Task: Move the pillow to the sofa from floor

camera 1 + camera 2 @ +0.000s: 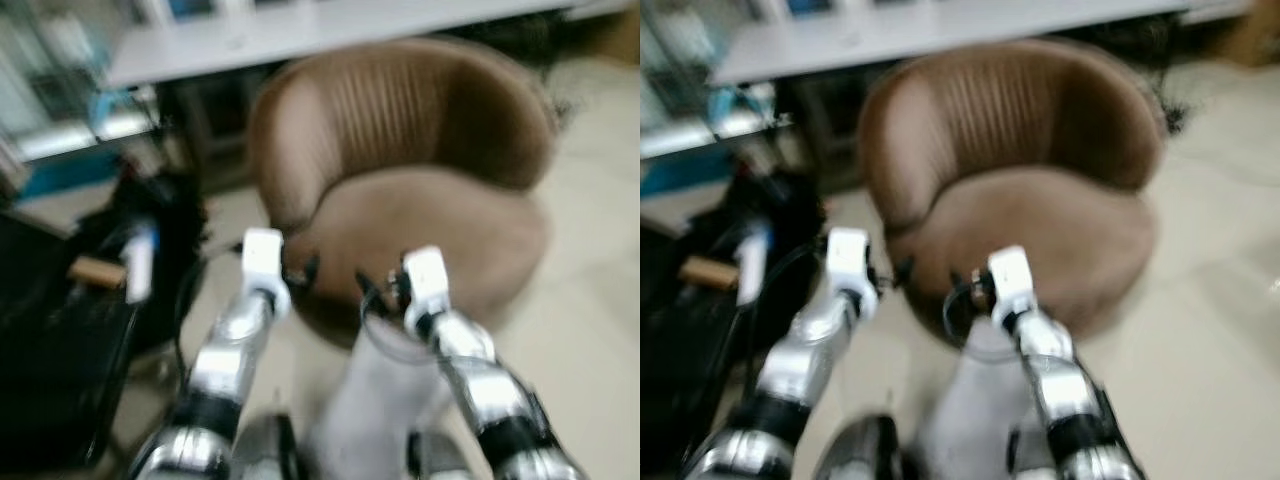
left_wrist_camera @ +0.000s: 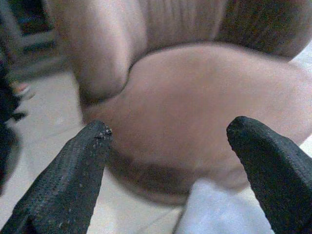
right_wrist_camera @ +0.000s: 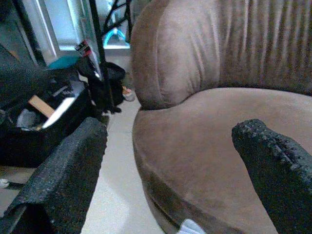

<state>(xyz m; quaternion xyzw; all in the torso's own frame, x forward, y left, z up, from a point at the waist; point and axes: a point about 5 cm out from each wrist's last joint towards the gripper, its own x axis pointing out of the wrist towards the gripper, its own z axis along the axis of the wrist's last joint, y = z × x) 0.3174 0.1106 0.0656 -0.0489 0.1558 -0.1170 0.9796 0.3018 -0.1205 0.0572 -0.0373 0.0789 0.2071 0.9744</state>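
A round brown sofa chair [image 1: 420, 190] stands just ahead on the pale floor. A light grey pillow [image 1: 375, 405] sits low between my two forearms, in front of the seat; its corner also shows as the pillow [image 2: 219, 212] and the pillow [image 3: 189, 227]. What holds it up is hidden. My left gripper [image 1: 303, 270] is open at the seat's front left edge. My right gripper [image 1: 372, 290] is open beside it, just above the pillow's top. In both wrist views the fingers [image 2: 78, 170] and fingers [image 3: 68, 170] stand wide apart with the seat cushion beyond them.
An open black case [image 1: 60, 350] with loose items stands raised off the floor at my left, next to a dark bag [image 1: 165, 215]. A white table [image 1: 300, 35] runs along the back. Bare floor [image 1: 590, 330] stretches to the right of the chair.
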